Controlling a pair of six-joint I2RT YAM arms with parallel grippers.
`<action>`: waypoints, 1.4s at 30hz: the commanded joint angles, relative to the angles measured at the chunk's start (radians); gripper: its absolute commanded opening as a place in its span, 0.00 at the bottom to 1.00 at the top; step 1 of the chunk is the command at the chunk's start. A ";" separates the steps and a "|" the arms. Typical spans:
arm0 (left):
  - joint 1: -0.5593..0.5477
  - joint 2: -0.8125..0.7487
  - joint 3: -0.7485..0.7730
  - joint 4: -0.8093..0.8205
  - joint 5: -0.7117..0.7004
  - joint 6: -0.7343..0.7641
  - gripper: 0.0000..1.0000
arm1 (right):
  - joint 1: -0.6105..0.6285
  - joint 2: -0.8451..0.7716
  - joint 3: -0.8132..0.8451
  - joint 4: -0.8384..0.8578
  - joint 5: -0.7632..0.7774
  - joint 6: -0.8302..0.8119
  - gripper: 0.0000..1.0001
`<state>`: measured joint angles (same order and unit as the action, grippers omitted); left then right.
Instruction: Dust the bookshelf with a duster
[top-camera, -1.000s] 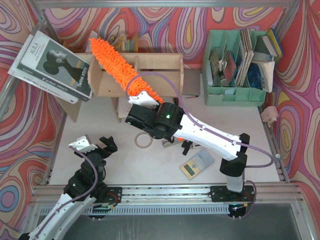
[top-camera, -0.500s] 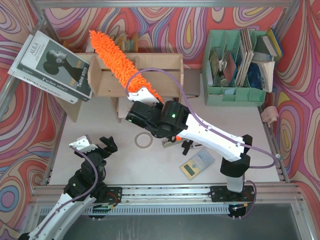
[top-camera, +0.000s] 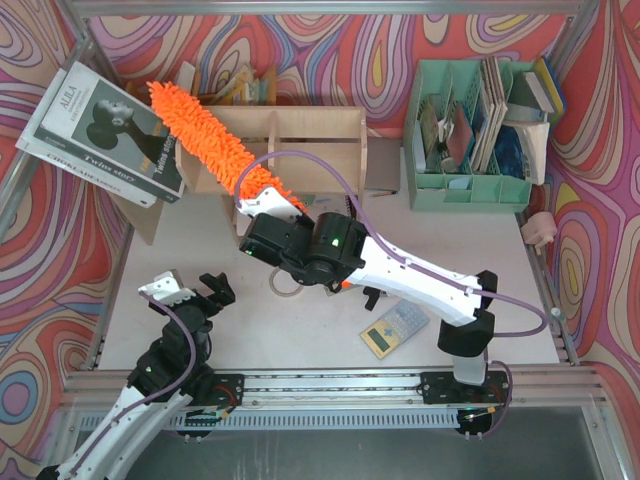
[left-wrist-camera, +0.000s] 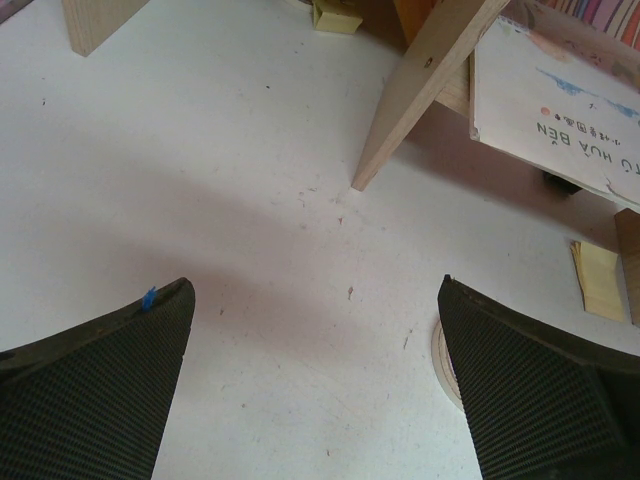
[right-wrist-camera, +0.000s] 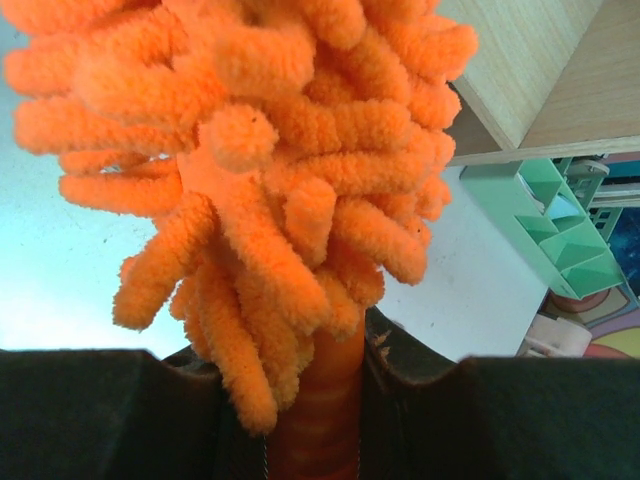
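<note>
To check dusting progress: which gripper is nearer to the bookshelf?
Right. The right gripper, shut on the duster, is in front of the bookshelf; the left gripper hangs open, farther back from it.

The overhead camera sits above and behind the arm bases, looking down over the whole table from a distance. The left wrist camera hangs low over the tabletop, peering forward through the left gripper at the foot of the bookshelf, which the overhead view also shows. The right wrist camera is right up against the duster, with the bookshelf and green organizer at its right edge, both also visible from overhead.
</note>
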<state>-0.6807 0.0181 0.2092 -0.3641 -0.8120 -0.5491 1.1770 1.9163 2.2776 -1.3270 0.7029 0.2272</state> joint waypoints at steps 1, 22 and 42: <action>0.000 0.004 -0.010 0.018 0.001 0.015 0.99 | -0.013 -0.015 -0.046 0.033 0.035 0.036 0.00; 0.000 0.001 -0.010 0.014 -0.001 0.014 0.98 | -0.129 -0.178 -0.135 -0.068 0.104 0.179 0.00; 0.000 0.004 -0.010 0.016 -0.001 0.013 0.98 | -0.143 -0.184 -0.242 -0.039 0.089 0.213 0.00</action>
<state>-0.6807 0.0200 0.2092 -0.3641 -0.8120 -0.5491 1.0615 1.7832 2.0628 -1.3720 0.7509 0.3809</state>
